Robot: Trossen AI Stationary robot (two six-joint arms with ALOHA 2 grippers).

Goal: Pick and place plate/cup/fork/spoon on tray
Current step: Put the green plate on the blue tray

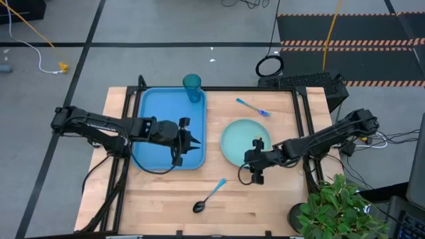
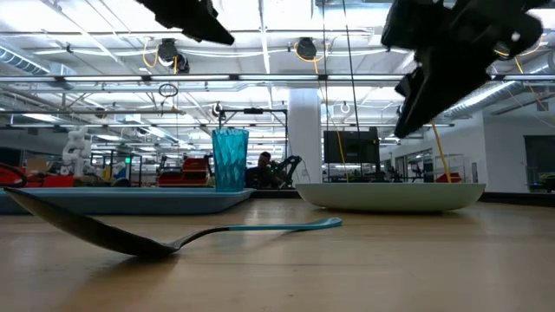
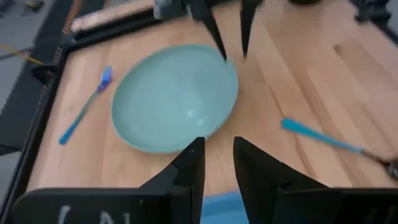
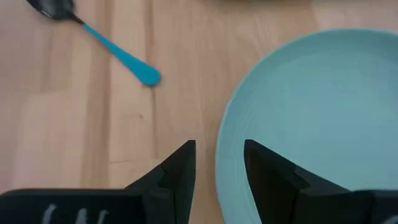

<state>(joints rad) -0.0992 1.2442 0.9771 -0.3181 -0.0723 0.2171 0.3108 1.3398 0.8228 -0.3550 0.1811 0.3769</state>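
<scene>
The blue tray (image 1: pixel 166 133) lies at the table's left. The teal cup (image 1: pixel 192 87) stands upright in the tray's far right corner and also shows in the low view (image 2: pixel 229 159). The mint plate (image 1: pixel 242 143) lies flat on the wood right of the tray. The fork (image 1: pixel 253 107) lies beyond the plate. The spoon (image 1: pixel 209 197) lies near the front edge, its black bowl toward the table's left. My right gripper (image 4: pixel 219 144) is open above the plate's near left rim (image 4: pixel 227 149), clear of it. My left gripper (image 1: pixel 188 143) is mostly shut and empty over the tray's right part.
A potted plant (image 1: pixel 339 209) stands at the table's near right corner. Bare wood (image 1: pixel 279 199) lies between the plate and the front edge. A black frame rail (image 1: pixel 302 119) runs along the table's right side.
</scene>
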